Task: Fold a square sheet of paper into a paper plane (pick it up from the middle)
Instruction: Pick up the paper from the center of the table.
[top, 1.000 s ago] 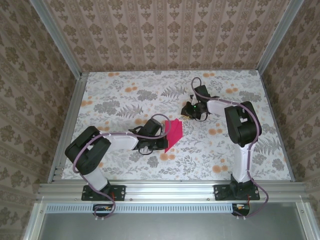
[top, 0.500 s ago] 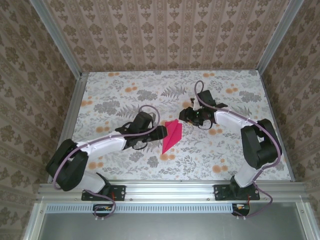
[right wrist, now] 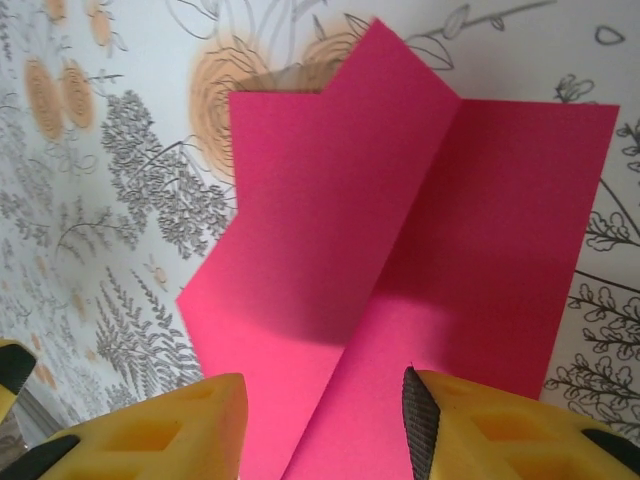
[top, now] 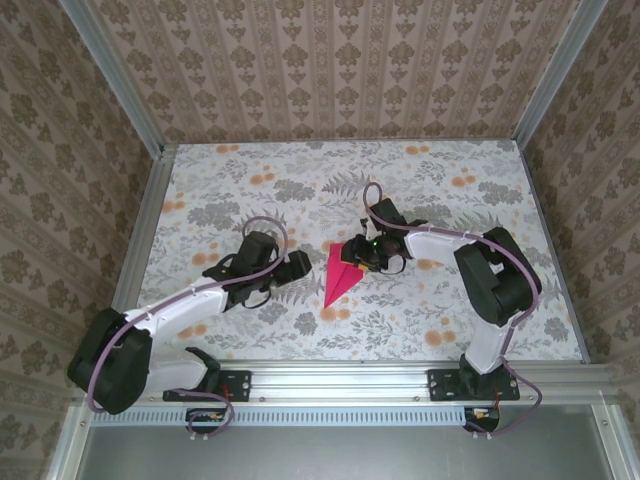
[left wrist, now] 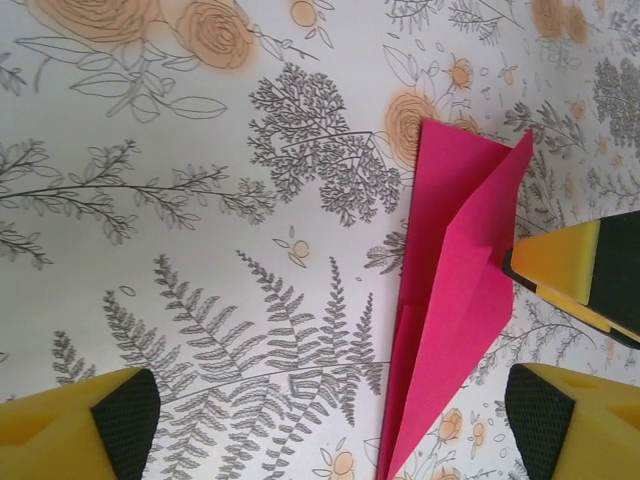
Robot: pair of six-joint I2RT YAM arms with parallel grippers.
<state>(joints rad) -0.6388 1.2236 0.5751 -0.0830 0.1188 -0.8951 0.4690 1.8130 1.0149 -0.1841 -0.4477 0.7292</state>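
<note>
Nothing legible found: no text, label, brand, number or sign. The paper plane (top: 338,280) is plain magenta; the table covering (top: 250,190) carries floral print only.

We're looking at a robotics lab test cell, no doubt about it. A bare metal frame (top: 330,378) runs across 6 o'clock, and two robot arms are bolted to it: the left arm (top: 180,305) at 7 and the right arm (top: 495,285) at 5. Frame posts (top: 115,75) climb at 10 and 2. The walls (top: 330,70) at 9, 12 and 3 o'clock wear patterned wallpaper. The table (top: 250,180) carries a floral print, so this is home-style dressing on a boxed-in rig.
</note>
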